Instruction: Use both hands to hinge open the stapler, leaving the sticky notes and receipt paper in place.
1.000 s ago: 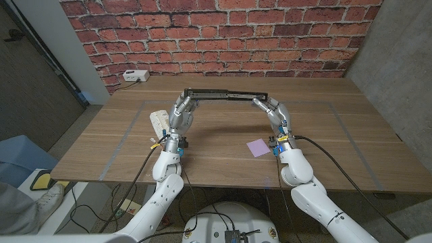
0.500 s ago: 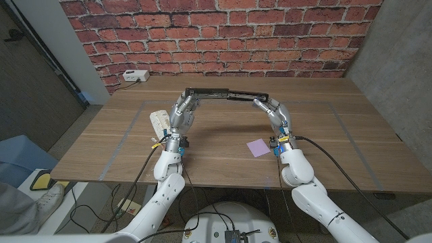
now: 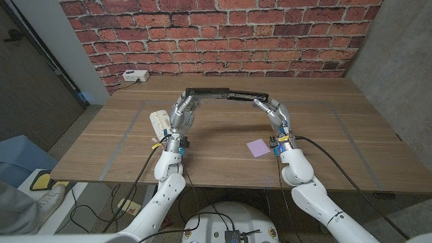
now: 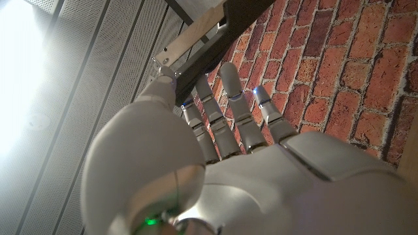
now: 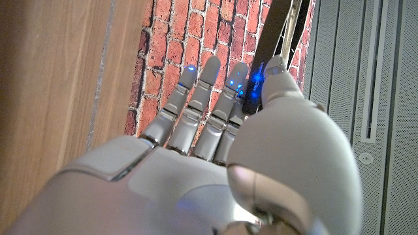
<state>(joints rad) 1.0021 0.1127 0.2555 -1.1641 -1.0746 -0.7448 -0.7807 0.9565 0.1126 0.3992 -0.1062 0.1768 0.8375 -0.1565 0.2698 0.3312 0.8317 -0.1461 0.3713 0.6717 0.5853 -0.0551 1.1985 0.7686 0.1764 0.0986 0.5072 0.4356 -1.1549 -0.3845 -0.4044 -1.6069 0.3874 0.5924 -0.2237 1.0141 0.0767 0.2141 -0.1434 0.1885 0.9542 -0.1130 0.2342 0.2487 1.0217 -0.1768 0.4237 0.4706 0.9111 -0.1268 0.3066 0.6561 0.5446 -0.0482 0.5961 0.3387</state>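
A long black stapler [image 3: 223, 94] hangs in the air over the far middle of the table, hinged out almost straight with a slight bend at its middle. My left hand [image 3: 181, 110] grips its left end and my right hand [image 3: 270, 109] grips its right end. In the left wrist view the fingers [image 4: 230, 98] reach up to the stapler [image 4: 215, 29], thumb against it. In the right wrist view the thumb [image 5: 271, 78] presses the stapler [image 5: 277, 26]. A purple sticky note pad [image 3: 256, 147] lies beside my right wrist. A white receipt paper [image 3: 158, 120] lies left of my left hand.
A white box with a cable [image 3: 135, 75] sits at the table's back left corner by the brick wall. Grey tape lines [image 3: 125, 138] mark a rectangle on the wooden table [image 3: 216, 155]. A grey wall stands to the right.
The stapler's right half has dipped a little, so the bend at its hinge shows more. Both hands have stayed almost where they were.
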